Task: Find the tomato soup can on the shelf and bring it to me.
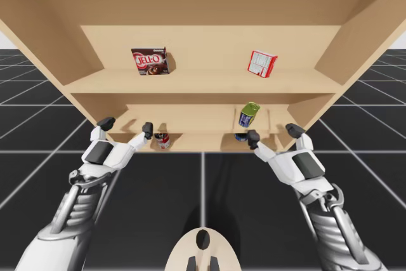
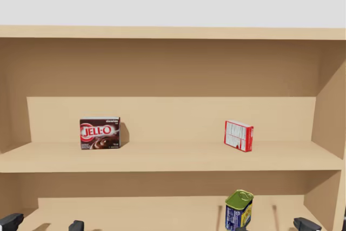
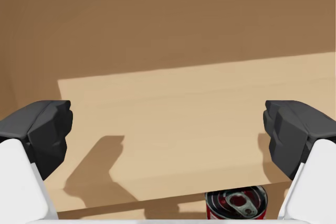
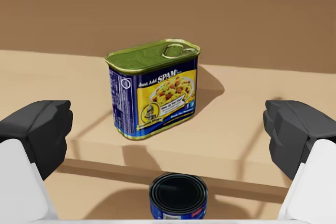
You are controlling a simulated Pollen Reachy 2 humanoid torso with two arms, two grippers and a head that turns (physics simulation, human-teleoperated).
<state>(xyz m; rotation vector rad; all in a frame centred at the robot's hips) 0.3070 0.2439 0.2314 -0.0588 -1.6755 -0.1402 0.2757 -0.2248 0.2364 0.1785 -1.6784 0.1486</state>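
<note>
The tomato soup can (image 1: 162,139), red with a silver pull-tab lid (image 3: 236,205), stands upright on the lowest shelf board. My left gripper (image 1: 127,126) is open at the shelf's front edge, just left of the can and above it; in the left wrist view the left gripper (image 3: 168,132) has the can low down beside one finger, with nothing between the fingers. My right gripper (image 1: 274,134) is open too, and in its wrist view the right gripper (image 4: 168,132) faces a blue-and-yellow rectangular can (image 4: 152,87).
A round blue can (image 4: 178,195) stands one board below the rectangular can (image 1: 249,115). The upper shelf holds a brown box (image 2: 100,133) and a red-and-white box (image 2: 238,135). Wooden side walls (image 1: 44,42) close the shelf on both sides.
</note>
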